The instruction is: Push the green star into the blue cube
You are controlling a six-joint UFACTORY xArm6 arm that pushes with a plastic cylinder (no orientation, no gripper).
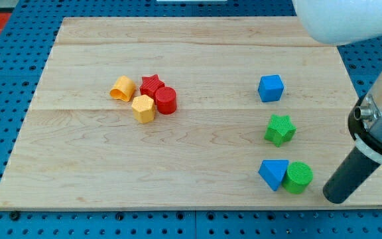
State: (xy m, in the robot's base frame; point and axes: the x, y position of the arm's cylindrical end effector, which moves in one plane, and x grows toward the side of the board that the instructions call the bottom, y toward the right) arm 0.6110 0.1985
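1. Lowest in the view, my tip (pixel 335 197) rests on the desk (pixel 197 166) just to the view's right of the green cylinder (pixel 298 177), with a thin gap between them; it touches no block.
2. As end effector I have only this straight dark rod, with nothing to open or close, and it holds nothing.
3. Touching the green cylinder on its left is a blue triangular block (pixel 272 174).
4. Above the green cylinder stands the green star (pixel 280 129), apart from it.
5. Further above the green cylinder, past the star with bare wood between, sits the blue cube (pixel 270 87).
6. Well to the left of the green cylinder, and higher, huddle a red star (pixel 152 84), red cylinder (pixel 166 100), yellow hexagonal block (pixel 143 108) and a yellow-orange block (pixel 122 88).
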